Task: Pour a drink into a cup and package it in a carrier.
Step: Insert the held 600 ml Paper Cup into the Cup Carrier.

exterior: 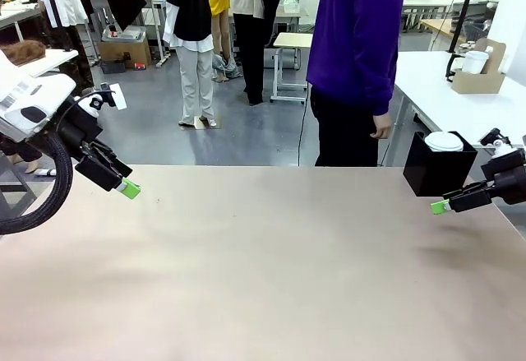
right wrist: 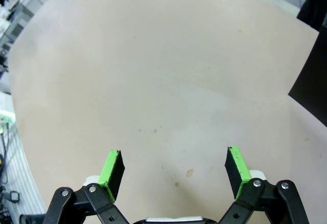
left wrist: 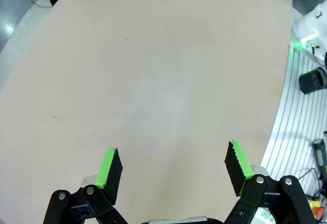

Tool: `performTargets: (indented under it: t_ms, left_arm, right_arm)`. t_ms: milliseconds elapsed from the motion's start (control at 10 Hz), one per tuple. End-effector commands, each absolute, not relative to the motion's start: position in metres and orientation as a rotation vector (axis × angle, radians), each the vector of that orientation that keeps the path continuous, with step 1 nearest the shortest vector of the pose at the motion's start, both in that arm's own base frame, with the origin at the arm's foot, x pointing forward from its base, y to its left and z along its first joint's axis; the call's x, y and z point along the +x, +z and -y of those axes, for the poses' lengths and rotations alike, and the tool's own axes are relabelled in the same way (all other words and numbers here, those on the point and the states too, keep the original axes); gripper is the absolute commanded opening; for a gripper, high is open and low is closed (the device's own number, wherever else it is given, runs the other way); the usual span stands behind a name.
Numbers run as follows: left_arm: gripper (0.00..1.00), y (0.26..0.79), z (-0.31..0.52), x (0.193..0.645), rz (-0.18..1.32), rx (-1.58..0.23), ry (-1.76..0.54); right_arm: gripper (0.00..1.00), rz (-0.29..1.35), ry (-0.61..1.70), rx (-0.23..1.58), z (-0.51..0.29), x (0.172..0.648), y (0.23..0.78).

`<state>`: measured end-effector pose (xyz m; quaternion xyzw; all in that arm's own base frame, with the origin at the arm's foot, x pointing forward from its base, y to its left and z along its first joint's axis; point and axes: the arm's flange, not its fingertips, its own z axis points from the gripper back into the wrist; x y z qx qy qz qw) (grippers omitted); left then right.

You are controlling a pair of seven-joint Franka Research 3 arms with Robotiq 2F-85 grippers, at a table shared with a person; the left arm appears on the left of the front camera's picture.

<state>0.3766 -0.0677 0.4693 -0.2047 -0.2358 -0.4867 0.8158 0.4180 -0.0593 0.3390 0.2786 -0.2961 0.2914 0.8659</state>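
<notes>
The drink, a white cup [exterior: 444, 141] with a domed lid, shows its top in a black box [exterior: 436, 172] at the table's far right. The brown cardboard carrier [exterior: 485, 77] stands on a white side table behind, and a second white cup [exterior: 475, 61] stands in it. My right gripper [exterior: 438, 206] hovers open just in front of the black box with nothing between its fingers [right wrist: 113, 169]. Over the table's left edge my left gripper [exterior: 130, 188] hangs open and empty, fingers [left wrist: 110, 169] wide above bare tabletop.
A person in a purple top [exterior: 357, 40] stands at the far side, hand hanging by the hip. The beige tabletop [exterior: 263, 262] stretches bare between my arms. The black box's dark edge [right wrist: 311, 86] shows in the right wrist view. Other people stand farther back.
</notes>
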Motion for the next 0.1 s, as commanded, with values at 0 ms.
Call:
performTargets:
  t_ms: [0]
  left_arm:
    - [1.00, 0.4687, 0.0676, 0.3766, 0.510, -0.448, -1.043]
  right_arm:
    - [1.00, 0.620, 0.612, 0.593, 0.0608, 0.4187, 0.3398]
